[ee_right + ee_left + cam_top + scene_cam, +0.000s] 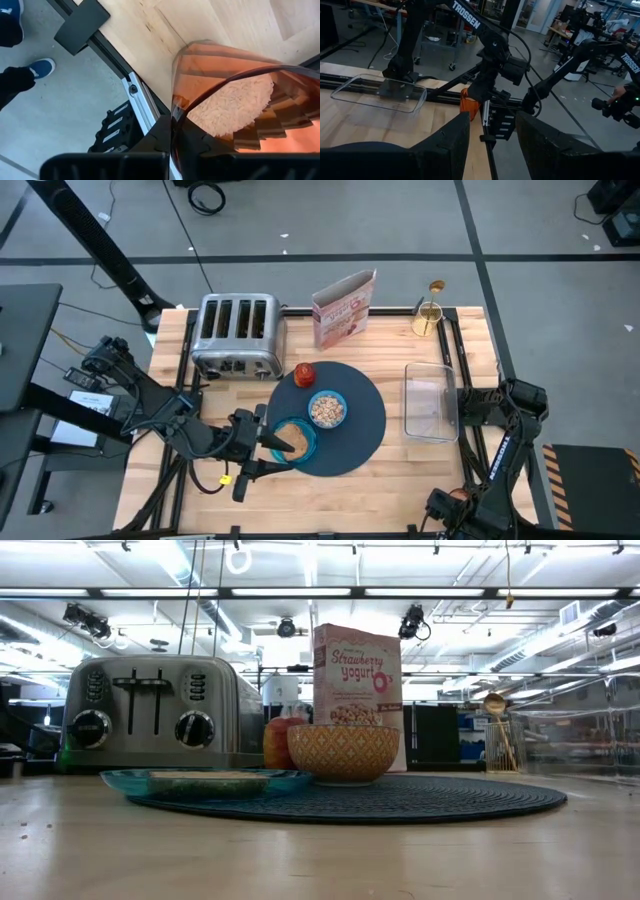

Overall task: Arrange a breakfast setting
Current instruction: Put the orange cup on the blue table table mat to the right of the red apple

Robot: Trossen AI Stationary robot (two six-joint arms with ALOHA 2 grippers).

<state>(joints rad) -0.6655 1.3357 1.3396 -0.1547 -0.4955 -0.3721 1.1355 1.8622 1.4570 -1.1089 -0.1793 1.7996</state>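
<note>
Gripping: right gripper (pixel 172 131) is clamped on the rim of the amber cup (pixel 235 100), low at the table's 5 o'clock corner, off the mat.
Left gripper (pixel 268 448): fingers parted around nothing, high above the table.
Done: mat (pixel 365 420) carries plate with toast (pixel 290 437), bowl (pixel 327 409) at centre, red fruit (pixel 304 374) at 11 o'clock.
Left: I judge cup and gold spoon (pixel 436 288), standing in its holder (pixel 428 318) at 1 o'clock, remain.
Surface: wooden table (pixel 390 470); toaster (pixel 236 335), cereal box (pixel 343 308), clear container (pixel 431 402).
Room: grey floor, a person's blue shoe (pixel 41 66).
</note>
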